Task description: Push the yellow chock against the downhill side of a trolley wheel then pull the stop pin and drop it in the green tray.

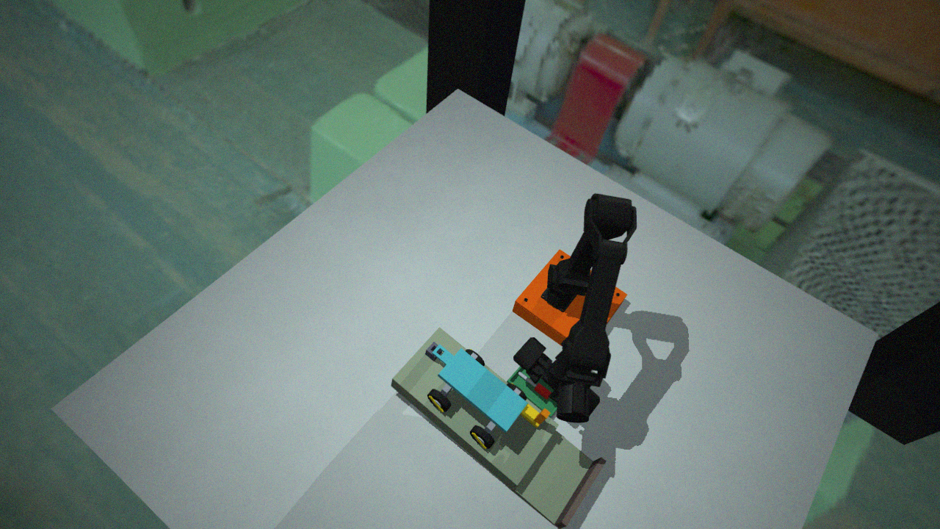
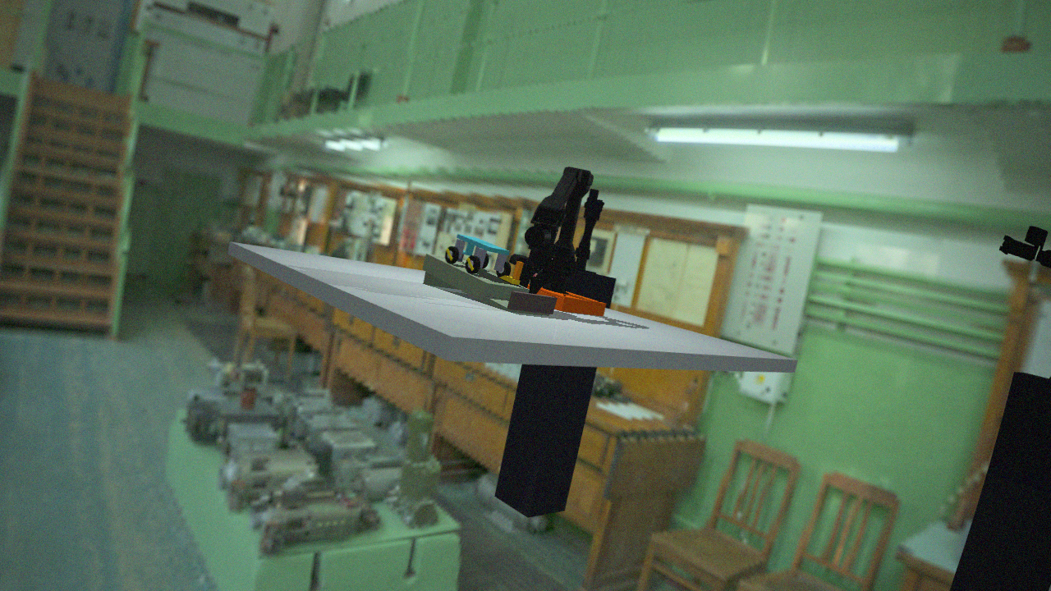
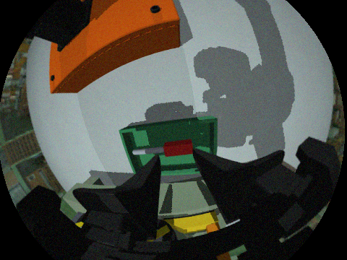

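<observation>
From above, the blue trolley [image 1: 482, 388] sits on the grey-green ramp [image 1: 548, 473]. The yellow chock [image 1: 529, 413] is at the trolley's downhill end, on the side where the arm [image 1: 591, 315] stands. It looks pressed to a wheel, but I cannot be sure they touch. The green tray [image 1: 518, 379] lies just beside the trolley on that same side, and the arm's end hangs over it. A bit of red shows in the tray.

From the side, the trolley [image 2: 481, 251] is small and far off on the surface [image 2: 455, 323]. The arm [image 2: 558, 227] stands close behind it. The tray is hidden here.

From the wrist, the stop pin [image 3: 166, 149] lies flat inside the tray [image 3: 169, 126], with its red head and thin grey stem. The tool [image 3: 176, 161] is half open and holds nothing. Its two black fingers point at the tray, just short of the pin. The chock [image 3: 193, 222] shows below them.

I think the pin is light, hard and stiff. Its smooth stem could slip, so the fat red head is the best place to take hold. With the pin in the tray, what is left, I think, is to move the tool away from the trolley.
</observation>
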{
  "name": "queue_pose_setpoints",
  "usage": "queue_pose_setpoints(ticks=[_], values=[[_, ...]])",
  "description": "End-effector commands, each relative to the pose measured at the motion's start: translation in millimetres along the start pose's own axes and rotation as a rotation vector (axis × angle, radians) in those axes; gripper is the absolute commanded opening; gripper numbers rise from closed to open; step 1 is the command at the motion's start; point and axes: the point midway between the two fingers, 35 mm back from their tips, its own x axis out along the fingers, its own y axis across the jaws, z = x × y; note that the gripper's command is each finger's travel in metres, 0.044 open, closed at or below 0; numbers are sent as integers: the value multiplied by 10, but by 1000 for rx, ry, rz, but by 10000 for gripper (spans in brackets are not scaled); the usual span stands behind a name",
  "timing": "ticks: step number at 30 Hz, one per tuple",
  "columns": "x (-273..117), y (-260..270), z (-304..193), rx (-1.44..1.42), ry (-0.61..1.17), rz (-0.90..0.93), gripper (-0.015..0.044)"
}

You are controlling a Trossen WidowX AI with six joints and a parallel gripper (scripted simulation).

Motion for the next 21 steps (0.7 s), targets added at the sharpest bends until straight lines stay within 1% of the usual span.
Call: queue_pose_setpoints(ticks=[1, 6, 7, 13, 20, 21], values=[[2, -10, -6, 4, 1, -2, 190], [1, -1, 0, 0, 0, 0, 321], [1, -1, 0, 0, 0, 0, 340], [-10, 1, 0, 0, 0, 0, 340], [-262, 58, 18, 4, 1, -2, 340], [-272, 59, 18, 4, 1, -2, 366]])
